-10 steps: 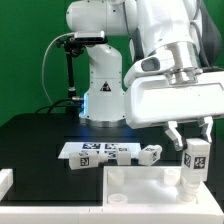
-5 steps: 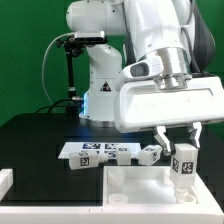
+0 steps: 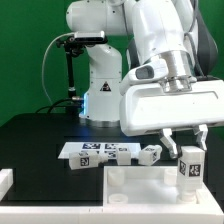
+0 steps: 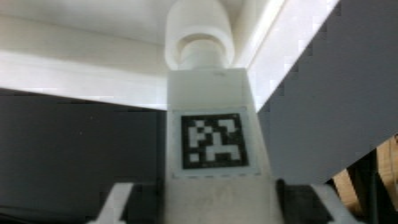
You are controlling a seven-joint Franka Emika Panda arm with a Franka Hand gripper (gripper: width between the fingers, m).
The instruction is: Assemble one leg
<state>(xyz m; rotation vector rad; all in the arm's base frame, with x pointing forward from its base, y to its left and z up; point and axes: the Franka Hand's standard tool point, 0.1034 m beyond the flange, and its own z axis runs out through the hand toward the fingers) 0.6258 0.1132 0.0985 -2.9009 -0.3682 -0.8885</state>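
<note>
The hand (image 3: 190, 146) is clamping the leg (image 3: 190, 166) upright over a corner of the panel (image 3: 135, 183), at the exterior view's right; other legs (image 3: 121, 155) are lying beyond its far edge.

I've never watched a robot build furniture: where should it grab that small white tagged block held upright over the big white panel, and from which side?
Grip the small white plastic leg near its upper end, from above at a slant, jaws on two opposite flat sides. It stands upright, and its lower end probably should be left free to meet the large white panel.
</note>
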